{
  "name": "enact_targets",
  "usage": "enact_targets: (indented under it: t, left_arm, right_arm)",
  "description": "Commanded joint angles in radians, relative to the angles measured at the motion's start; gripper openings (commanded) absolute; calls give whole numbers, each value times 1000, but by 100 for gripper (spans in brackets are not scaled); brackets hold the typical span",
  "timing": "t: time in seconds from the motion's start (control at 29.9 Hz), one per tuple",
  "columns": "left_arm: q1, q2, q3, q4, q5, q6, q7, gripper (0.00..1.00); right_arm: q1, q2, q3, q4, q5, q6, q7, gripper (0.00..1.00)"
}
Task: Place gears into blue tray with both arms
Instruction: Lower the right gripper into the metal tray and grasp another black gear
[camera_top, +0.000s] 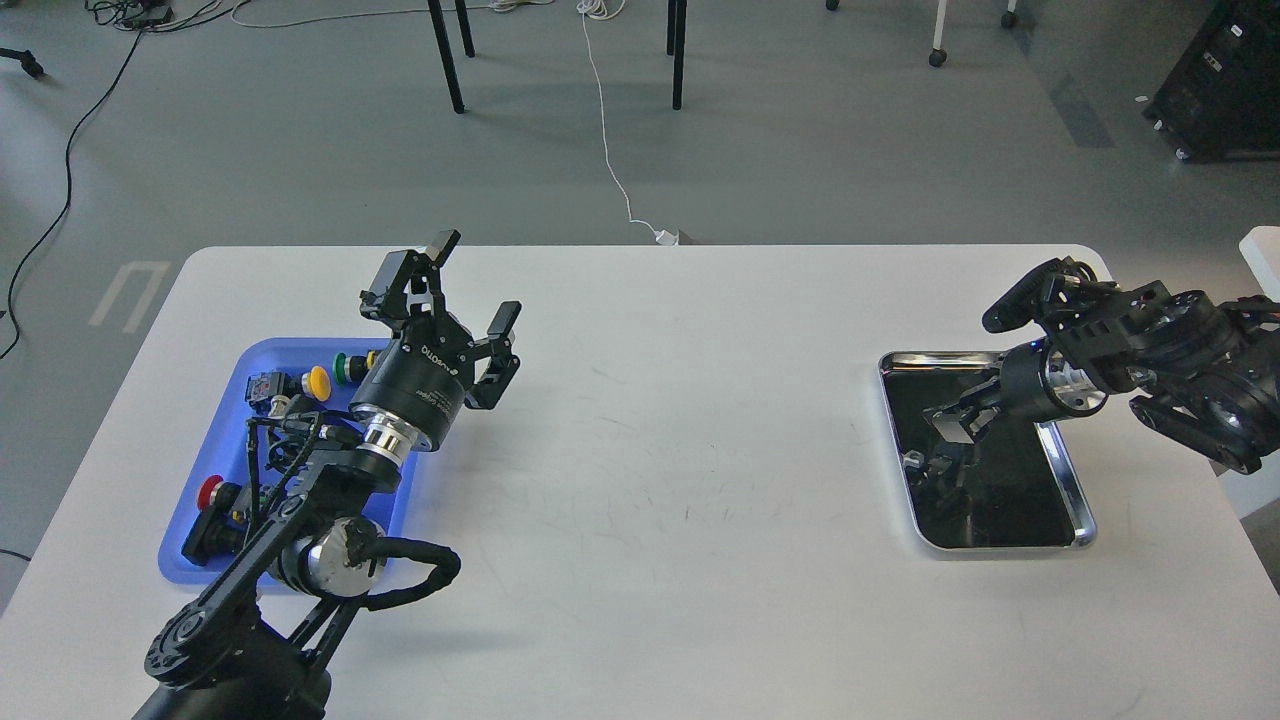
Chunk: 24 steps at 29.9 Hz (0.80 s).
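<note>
The blue tray (225, 432) lies at the table's left and holds red, yellow and green push buttons. My left gripper (472, 288) hangs open and empty above the tray's far right corner, fingers pointing up and away. My right gripper (952, 420) reaches in from the right and dips low over the black lining of the steel tray (1072, 485). Its dark fingers blend into the lining and its own reflection, so their state is unclear. I cannot make out any gears against the black lining.
The white table (680, 420) stretches between the two trays. My left forearm and its cable loop (410, 575) cover the blue tray's near right part. Chair legs and a white cord stand on the floor beyond the far edge.
</note>
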Motion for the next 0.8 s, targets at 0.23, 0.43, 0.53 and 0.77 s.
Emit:
enact_targets:
  t: [0.23,0.43,0.53,0.77]
  left_arm:
    - [2,3,0,0,0,0,0,98]
    - [2,3,0,-1,0,0,0,98]
    - [3,2,-1,-5,0,0,0,98]
    - [3,3,-1,-9,0,0,0,98]
  right_arm:
    - [-20,14,-3,-14,2,1,0,58]
    - [-25,12,-6,-14,2,3,0,43]
    - [-25,12,-6,-14,2,3,0,31]
    - [-22,3,-6,-13,2,4,0,21]
